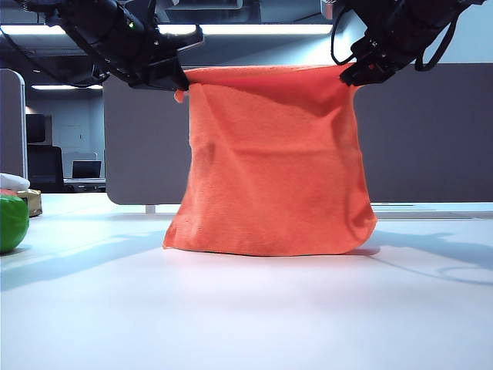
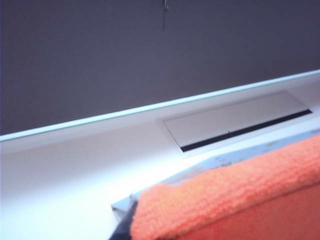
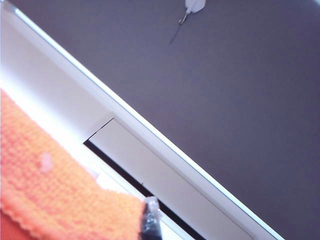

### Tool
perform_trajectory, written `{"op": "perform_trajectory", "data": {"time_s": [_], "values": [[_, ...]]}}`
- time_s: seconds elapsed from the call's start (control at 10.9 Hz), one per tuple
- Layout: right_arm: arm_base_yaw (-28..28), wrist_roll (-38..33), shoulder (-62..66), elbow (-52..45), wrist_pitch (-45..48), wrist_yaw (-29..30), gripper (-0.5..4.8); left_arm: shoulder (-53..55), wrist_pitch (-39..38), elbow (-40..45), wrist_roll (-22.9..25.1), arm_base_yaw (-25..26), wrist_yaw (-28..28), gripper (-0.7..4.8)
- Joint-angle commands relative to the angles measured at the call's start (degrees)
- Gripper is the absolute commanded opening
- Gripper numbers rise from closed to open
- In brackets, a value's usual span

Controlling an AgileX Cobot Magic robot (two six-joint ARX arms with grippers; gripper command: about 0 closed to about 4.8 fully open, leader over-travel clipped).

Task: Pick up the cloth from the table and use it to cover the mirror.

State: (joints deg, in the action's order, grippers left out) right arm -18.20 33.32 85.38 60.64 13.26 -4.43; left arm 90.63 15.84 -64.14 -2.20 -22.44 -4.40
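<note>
Now both hands are pinched shut on the top corners of the orange cloth [image 1: 269,162]: left hand [image 1: 179,80], right hand [image 1: 348,75]. It hangs spread above the tabletop [image 1: 246,308], hem brushing it, hiding any mirror behind. Risks: one corner slipping, or the draping cloth tipping the mirror.

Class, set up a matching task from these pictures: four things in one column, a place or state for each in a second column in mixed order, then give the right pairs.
Things
1. cloth
2. left gripper
3. right gripper
4. green object

Places or states
A. at the left edge of the table, apart from the rest
B. shut on the cloth's top corner on the right of the exterior view
C. hangs spread between both grippers, bottom edge on the table
D. shut on the cloth's top corner on the left of the exterior view

Pairs: 1-C, 2-D, 3-B, 4-A
</note>
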Motion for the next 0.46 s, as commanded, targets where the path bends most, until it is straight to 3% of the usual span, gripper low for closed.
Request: {"op": "perform_trajectory", "data": {"time_s": [0.09,0.46], "values": [[0.1,0.0,0.3,0.4,3.0,-0.6,-0.02,0.4,3.2,-0.3,0.3,0.2,0.8,-0.06],[1.0,0.0,0.7,1.4,5.0,-1.0,-0.02,1.2,6.5,-0.6,0.3,0.2,2.1,-0.06]]}}
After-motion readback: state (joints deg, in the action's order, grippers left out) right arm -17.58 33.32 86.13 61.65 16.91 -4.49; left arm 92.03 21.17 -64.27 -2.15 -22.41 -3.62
